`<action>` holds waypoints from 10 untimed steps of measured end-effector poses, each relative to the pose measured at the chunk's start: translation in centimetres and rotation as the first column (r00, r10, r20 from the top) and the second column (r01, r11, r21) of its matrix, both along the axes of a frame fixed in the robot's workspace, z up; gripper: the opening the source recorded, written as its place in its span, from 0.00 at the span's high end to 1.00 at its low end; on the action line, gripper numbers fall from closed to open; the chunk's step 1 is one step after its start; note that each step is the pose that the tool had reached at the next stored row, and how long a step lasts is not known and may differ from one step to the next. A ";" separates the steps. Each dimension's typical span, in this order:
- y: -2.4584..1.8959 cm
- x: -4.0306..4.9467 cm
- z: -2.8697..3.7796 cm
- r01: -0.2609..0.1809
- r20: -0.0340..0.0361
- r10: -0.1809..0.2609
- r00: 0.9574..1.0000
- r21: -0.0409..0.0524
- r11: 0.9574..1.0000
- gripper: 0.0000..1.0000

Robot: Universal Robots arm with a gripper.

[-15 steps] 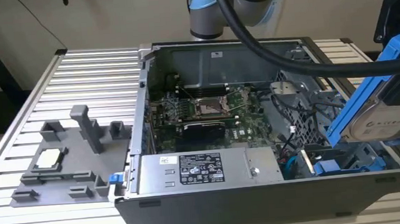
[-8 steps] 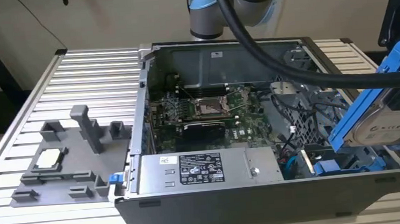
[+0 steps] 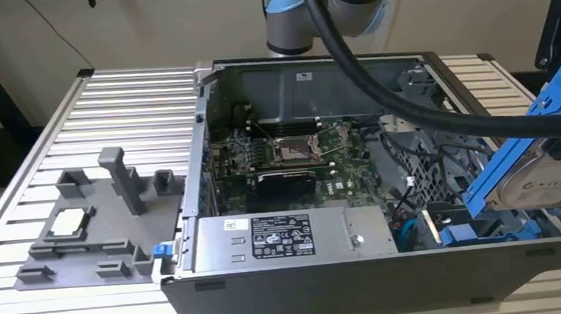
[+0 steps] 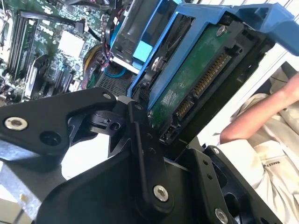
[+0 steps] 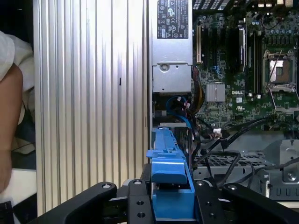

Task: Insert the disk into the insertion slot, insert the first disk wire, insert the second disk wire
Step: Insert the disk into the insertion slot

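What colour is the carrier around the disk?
Bright blue; the carrier around the disk shows best in the second wrist view.

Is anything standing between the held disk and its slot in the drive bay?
Nothing visible does. The silver-grey disk in its blue plastic carrier is tilted, lower end at the blue-fronted bay; black wires lie beside.

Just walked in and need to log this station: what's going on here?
The robot arm's gripper has its jaws closed on the disk, a hard drive in a blue carrier, holding it tilted over the open computer case at the exterior view's right. The disk is not yet seated inside the case, and its connectors are bare.
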State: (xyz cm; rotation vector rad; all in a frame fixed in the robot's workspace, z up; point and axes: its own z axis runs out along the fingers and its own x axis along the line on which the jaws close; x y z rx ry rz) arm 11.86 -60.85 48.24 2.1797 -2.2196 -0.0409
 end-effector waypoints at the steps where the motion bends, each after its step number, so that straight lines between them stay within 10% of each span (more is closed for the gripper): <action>1: 0.00 0.00 0.00 0.000 0.000 0.000 1.000 0.000 1.000 0.67; 10: -0.05 0.00 -0.16 0.000 0.000 0.000 1.000 0.000 1.000 0.67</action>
